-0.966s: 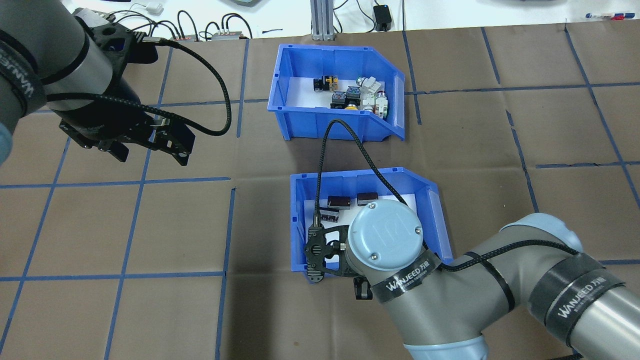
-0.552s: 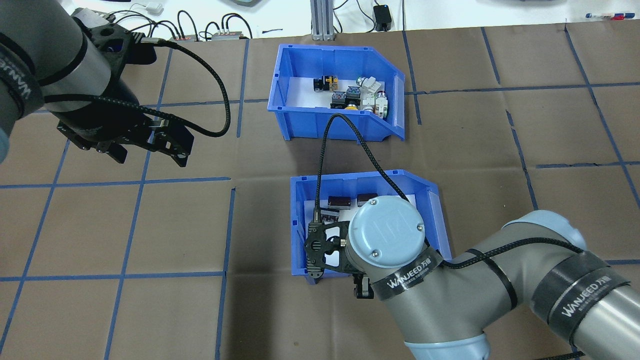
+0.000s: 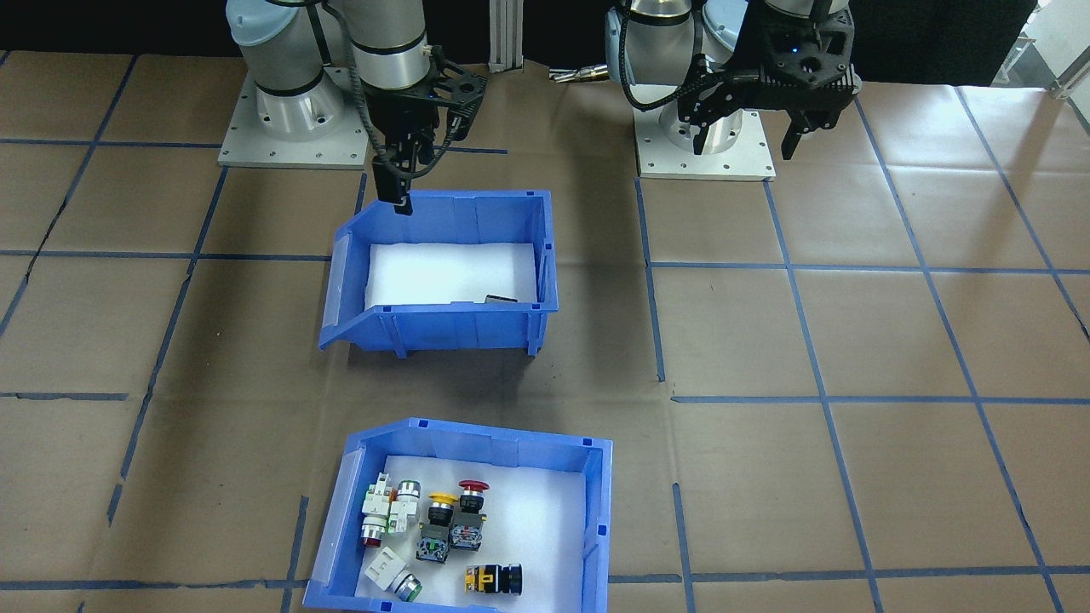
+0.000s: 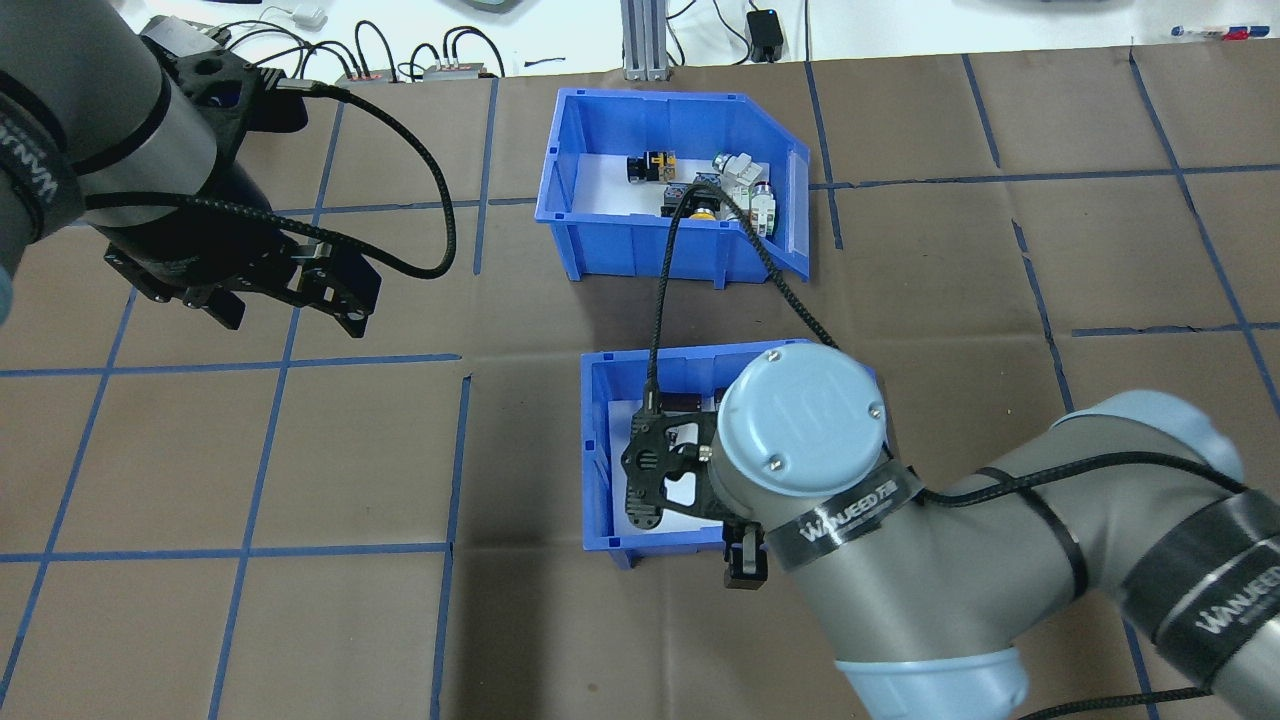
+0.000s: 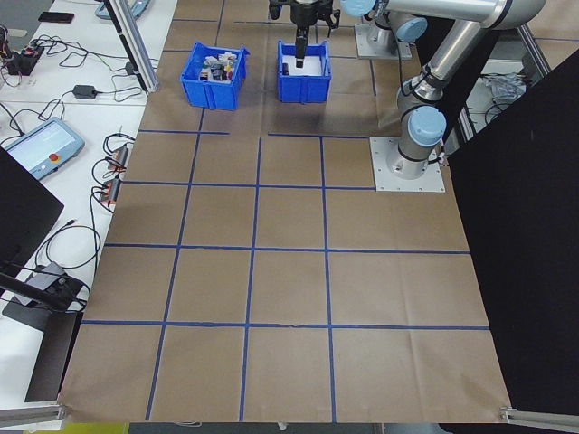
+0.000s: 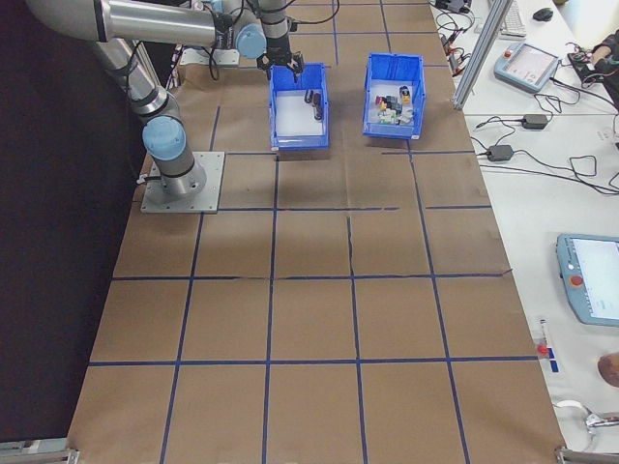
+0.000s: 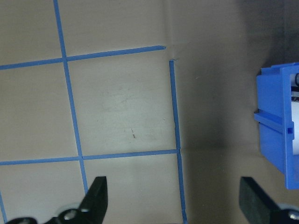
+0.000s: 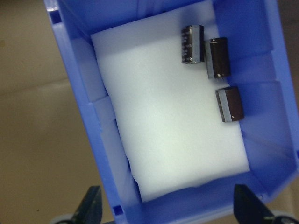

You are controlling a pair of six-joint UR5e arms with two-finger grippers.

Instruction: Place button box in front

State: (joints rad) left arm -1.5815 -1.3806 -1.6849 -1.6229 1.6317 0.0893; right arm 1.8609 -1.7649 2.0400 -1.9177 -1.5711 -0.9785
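Note:
The button box (image 4: 640,250) is a blue bin with a white liner holding red, yellow, white and black push buttons. It stands on the far side of the table, seen also in the front-facing view (image 3: 477,430). My right gripper (image 3: 400,191) is open and hovers over the robot-side end of the other blue bin (image 4: 598,440). The wrist view shows that bin's liner and three black parts (image 8: 219,60) between the spread fingers (image 8: 93,205). My left gripper (image 4: 290,312) is open, empty and high over bare paper, well left of both bins.
Brown paper with blue tape lines covers the table (image 4: 300,450). Cables and small boxes lie beyond the far edge (image 4: 400,60). A corner of the bin with black parts (image 7: 275,135) shows at the right of the left wrist view. Arm bases (image 3: 707,136) stand on the robot side.
The right arm's wrist has shifted forward and a little right over the bin with black parts. The left gripper has drifted slightly left. Both bins stay put.

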